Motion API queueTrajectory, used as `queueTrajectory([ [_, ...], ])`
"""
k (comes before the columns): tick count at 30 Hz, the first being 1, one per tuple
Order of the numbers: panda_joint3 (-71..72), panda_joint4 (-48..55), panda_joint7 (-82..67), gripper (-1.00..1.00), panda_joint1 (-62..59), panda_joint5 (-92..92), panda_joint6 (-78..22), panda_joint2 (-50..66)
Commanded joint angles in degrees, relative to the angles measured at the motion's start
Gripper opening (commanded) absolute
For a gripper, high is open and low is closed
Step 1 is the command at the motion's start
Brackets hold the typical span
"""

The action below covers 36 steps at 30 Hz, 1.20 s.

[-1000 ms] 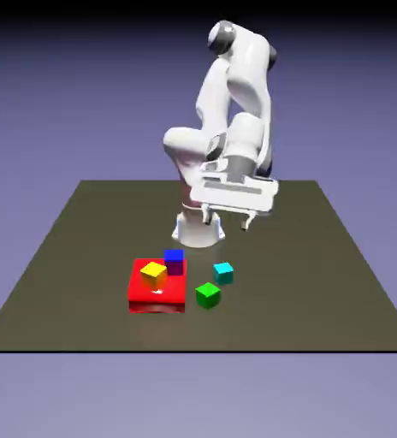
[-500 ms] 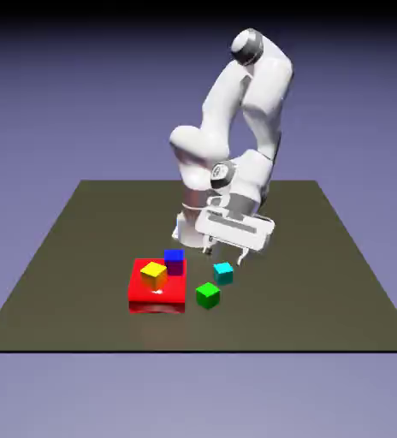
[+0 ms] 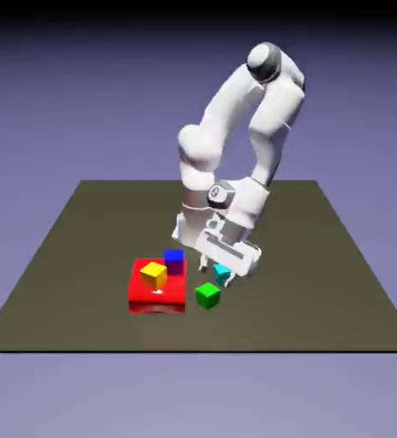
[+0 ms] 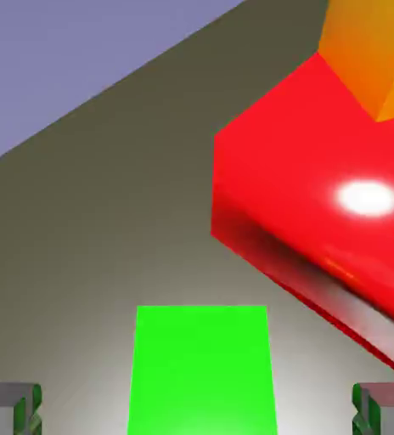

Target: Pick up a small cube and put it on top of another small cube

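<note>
We see a glossy red block [image 3: 157, 297], low and wide, flat on the dark table [image 3: 296, 308], near side, exterior view's left; blue-violet backdrop [image 3: 65, 111] beyond the far edge.

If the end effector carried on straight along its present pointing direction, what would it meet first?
Probably the green cube, centred between the open fingertips in the hand view, though its depth is hard to judge.

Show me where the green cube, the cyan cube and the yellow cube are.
Green cube [image 4: 202, 370]: hand view, middle of its visible bright face.
Cyan cube [image 3: 221, 269]: exterior view, on its top face, partly hidden by the hand.
Yellow cube [image 3: 153, 269]: exterior view, on its top face.
</note>
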Motion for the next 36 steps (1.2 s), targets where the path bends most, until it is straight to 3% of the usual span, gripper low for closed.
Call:
queueTrajectory([
  [1, 1.7, 0.6, 0.5, 0.00, -2.1, -0.3, 1.1, -0.9],
  [8, 11.9, 4.3, 3.3, 0.00, -14.9, -2.2, 7.7, -6.7],
  [9, 11.9, 4.3, 3.3, -1.00, -14.9, -2.2, 7.7, -6.7],
  [21, -6.4, -2.3, -1.8, -1.00, 7.9, 1.2, -4.1, 3.6],
  [23, -6.7, -2.4, -1.8, -1.00, 8.3, 1.2, -4.3, 3.7],
  [36, -18.9, 12.1, 14.8, -1.00, 2.1, -1.3, -36.7, 8.8],
])
